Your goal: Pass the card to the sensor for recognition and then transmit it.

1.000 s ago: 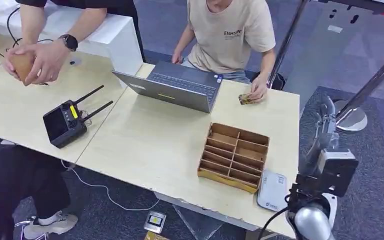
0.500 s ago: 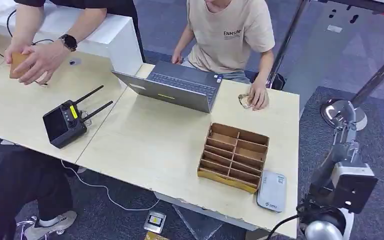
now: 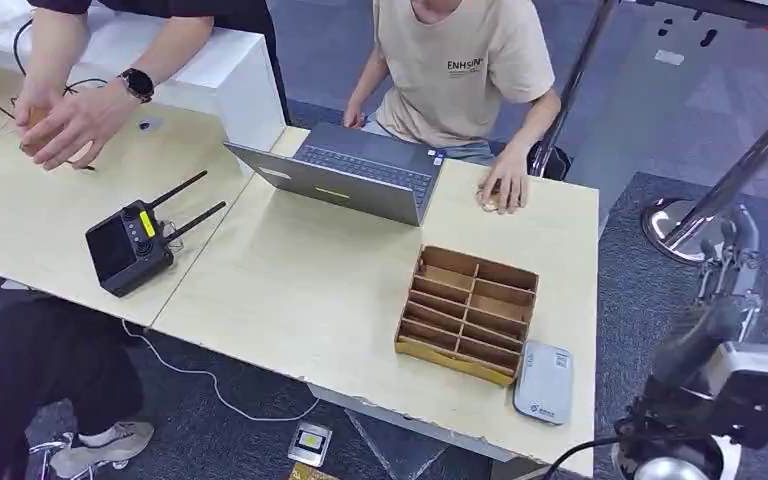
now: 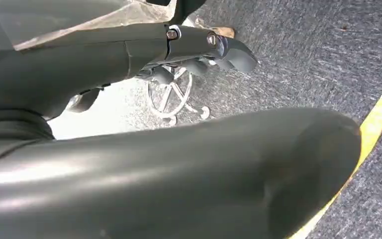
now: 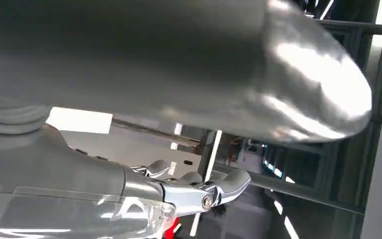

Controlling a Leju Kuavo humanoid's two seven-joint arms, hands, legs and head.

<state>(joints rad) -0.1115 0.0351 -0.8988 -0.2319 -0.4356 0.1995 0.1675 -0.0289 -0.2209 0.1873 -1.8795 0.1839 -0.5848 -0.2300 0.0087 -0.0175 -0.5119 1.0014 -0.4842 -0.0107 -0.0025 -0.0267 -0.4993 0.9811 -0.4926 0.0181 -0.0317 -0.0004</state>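
A flat grey-white sensor box (image 3: 545, 383) lies at the table's near right corner, beside a wooden compartment tray (image 3: 470, 312). At the far edge a seated person's hand (image 3: 504, 184) covers a small card-like item next to a laptop (image 3: 355, 175). My right hand (image 3: 727, 262) is raised off the table's right side, over the carpet, fingers pointing up and holding nothing. In the right wrist view my right hand (image 5: 179, 74) is spread and bare. My left hand (image 4: 169, 149) hangs over grey carpet, fingers apart, with nothing in it.
A black remote controller (image 3: 132, 243) with two antennas lies at the left of the table. A second person at the far left handles a brown object (image 3: 35, 120). A metal stand's base (image 3: 675, 220) and its slanted poles are close to my right hand.
My right arm has shifted a little to the right, over the carpet beside the table's edge. The seated person's hand has closed over the small item. The person at left still holds the brown object.
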